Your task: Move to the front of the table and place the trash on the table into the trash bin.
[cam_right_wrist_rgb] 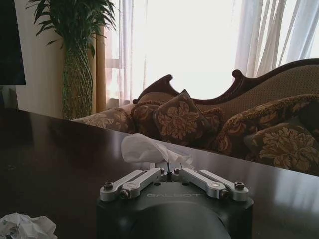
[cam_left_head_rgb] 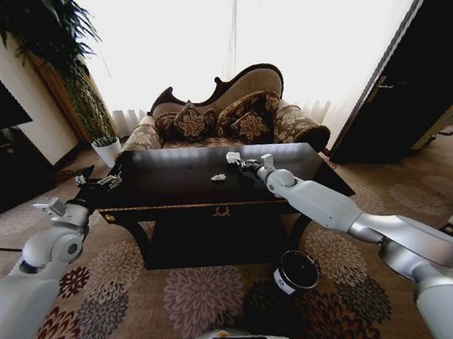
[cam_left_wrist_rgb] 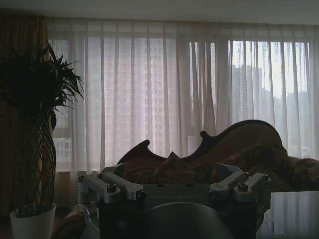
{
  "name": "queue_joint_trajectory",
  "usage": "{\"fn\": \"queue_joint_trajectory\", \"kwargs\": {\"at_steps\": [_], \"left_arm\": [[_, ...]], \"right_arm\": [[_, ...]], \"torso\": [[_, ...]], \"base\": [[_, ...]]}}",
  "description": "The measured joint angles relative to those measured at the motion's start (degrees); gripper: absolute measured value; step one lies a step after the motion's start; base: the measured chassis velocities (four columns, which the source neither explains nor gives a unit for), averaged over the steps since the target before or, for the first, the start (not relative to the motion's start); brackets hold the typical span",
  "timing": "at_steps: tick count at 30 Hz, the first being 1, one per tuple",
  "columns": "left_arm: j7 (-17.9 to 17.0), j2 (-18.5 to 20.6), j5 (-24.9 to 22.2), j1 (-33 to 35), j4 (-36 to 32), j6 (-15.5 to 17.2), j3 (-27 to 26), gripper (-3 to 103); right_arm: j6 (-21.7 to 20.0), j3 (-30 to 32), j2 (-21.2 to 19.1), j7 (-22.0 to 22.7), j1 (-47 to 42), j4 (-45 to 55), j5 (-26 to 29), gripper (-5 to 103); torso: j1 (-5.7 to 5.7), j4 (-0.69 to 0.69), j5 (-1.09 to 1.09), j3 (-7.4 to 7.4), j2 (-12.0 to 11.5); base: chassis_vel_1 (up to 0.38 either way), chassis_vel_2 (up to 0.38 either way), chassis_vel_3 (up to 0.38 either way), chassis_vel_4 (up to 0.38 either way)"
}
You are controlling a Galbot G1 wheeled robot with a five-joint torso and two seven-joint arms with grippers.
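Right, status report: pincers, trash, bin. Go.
Right pincer over the table, shut on the white paper wad. Left pincer at the table's left edge, off the trash. Grey scrap on the tabletop. Bin on the carpet, front right; nothing blocking.

Room setting. A carved dark-wood chaise sofa with floral brocade upholstery (cam_left_head_rgb: 232,110) stands at 12 o'clock, bearing several patterned brown-and-gold cushions (cam_right_wrist_rgb: 182,119). Behind it, sheer white full-height curtains (cam_left_wrist_rgb: 164,89) cover a wide window, through which strong daylight enters and pale tower blocks are faintly visible. At 10 o'clock a tall green-leaved plant with a lattice-woven trunk (cam_right_wrist_rgb: 77,74) rises against a cream wall; a small white plant pot (cam_left_head_rgb: 107,151) sits nearby. A dark wooden door (cam_left_head_rgb: 409,81) occupies 2 o'clock. The floor carries a beige carpet with large floral medallions (cam_left_head_rgb: 193,293).
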Motion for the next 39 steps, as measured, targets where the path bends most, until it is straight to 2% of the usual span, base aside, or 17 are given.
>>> {"fn": "queue_joint_trajectory", "kwargs": {"at_steps": [9, 13, 14, 17, 18, 22, 23, 25, 26, 28, 29, 31, 34, 35, 39], "left_arm": [[0.0, 0.0, 0.0, 0.0, 0.0, 0.0, 0.0, 100], [0.0, 0.0, 0.0, 0.0, 0.0, 0.0, 0.0, 100], [0.0, 0.0, 0.0, 0.0, 0.0, 0.0, 0.0, 100], [0.0, 0.0, 0.0, 0.0, 0.0, 0.0, 0.0, 100], [0.0, 0.0, 0.0, 0.0, 0.0, 0.0, 0.0, 100], [0.0, 0.0, 0.0, 0.0, 0.0, 0.0, 0.0, 100], [0.0, 0.0, 0.0, 0.0, 0.0, 0.0, 0.0, 100], [0.0, 0.0, 0.0, 0.0, 0.0, 0.0, 0.0, 100], [0.0, 0.0, 0.0, 0.0, 0.0, 0.0, 0.0, 100], [0.0, 0.0, 0.0, 0.0, 0.0, 0.0, 0.0, 100], [0.0, 0.0, 0.0, 0.0, 0.0, 0.0, 0.0, 100], [0.0, 0.0, 0.0, 0.0, 0.0, 0.0, 0.0, 100], [0.0, 0.0, 0.0, 0.0, 0.0, 0.0, 0.0, 100], [0.0, 0.0, 0.0, 0.0, 0.0, 0.0, 0.0, 100], [0.0, 0.0, 0.0, 0.0, 0.0, 0.0, 0.0, 100]], "right_arm": [[-0.6, 9.4, -7.0, 1.4, -5.6, 9.4, 0.9, 0], [-0.9, 16.3, -11.3, 2.0, -10.2, 14.6, 1.7, 0], [-0.9, 16.3, -11.3, 2.0, -10.2, 14.6, 1.7, 0], [-1.0, 22.5, -14.6, 2.0, -15.4, 17.8, 2.6, 0], [-1.0, 22.5, -14.6, 2.0, -15.4, 17.8, 2.6, 0], [-1.0, 33.9, -19.5, 1.8, -27.9, 22.9, 3.2, 0], [-1.0, 33.9, -19.5, 1.8, -27.9, 22.9, 3.2, 0], [-0.7, 40.6, -21.4, 1.4, -34.2, 25.7, 3.2, 0], [-0.5, 46.1, -22.8, 1.2, -40.3, 28.0, 3.2, 0], [-0.5, 53.1, -23.9, 1.1, -47.7, 30.8, 4.1, 0], [-0.5, 53.1, -23.9, 1.1, -47.7, 30.8, 4.1, 0], [-0.5, 60.4, -24.3, 1.3, -54.3, 33.5, 5.0, 0], [-0.6, 72.0, -23.4, 1.6, -66.0, 39.5, 5.7, 0], [-0.6, 72.0, -23.4, 1.6, -66.0, 39.5, 5.7, 0], [-0.6, 81.3, -19.1, 1.6, -77.2, 44.7, 4.0, 0]], "torso": [[-0.01, -0.01, 0.0, -0.01, 0.0], [-0.02, -0.01, 0.0, -0.01, 0.0], [-0.02, -0.01, 0.0, -0.01, 0.0], [-0.03, 0.0, 0.01, -0.02, 0.0], [-0.03, 0.0, 0.01, -0.02, 0.0], [-0.02, -0.02, 0.05, -0.01, 0.0], [-0.02, -0.02, 0.05, -0.01, 0.0], [-0.02, -0.01, -0.03, -0.02, 0.0], [-0.03, -0.02, -0.02, -0.03, 0.0], [-0.03, -0.02, 0.04, -0.02, 0.0], [-0.03, -0.02, 0.04, -0.02, 0.0], [-0.03, -0.02, -0.03, -0.03, 0.0], [-0.03, 0.0, -0.01, -0.02, 0.0], [-0.03, 0.0, -0.01, -0.02, 0.0], [-0.03, 0.0, -0.03, -0.02, 0.0]], "base": [[0.0, 0.0, 0.0, 0.0], [0.0, 0.0, 0.0, 0.0], [0.0, 0.0, 0.0, 0.0], [0.0, 0.0, 0.0, 0.0], [0.0, 0.0, 0.0, 0.0], [0.0, 0.0, 0.0, 0.0], [0.0, 0.0, 0.0, 0.0], [0.0, 0.0, 0.0, 0.0], [0.0, 0.0, 0.0, 0.0], [0.0, 0.0, 0.0, 0.0], [0.0, 0.0, 0.0, 0.0], [0.0, 0.0, 0.0, 0.0], [0.0, 0.0, 0.0, 0.0], [0.0, 0.0, 0.0, 0.0], [0.0, 0.0, 0.0, 0.0]]}}
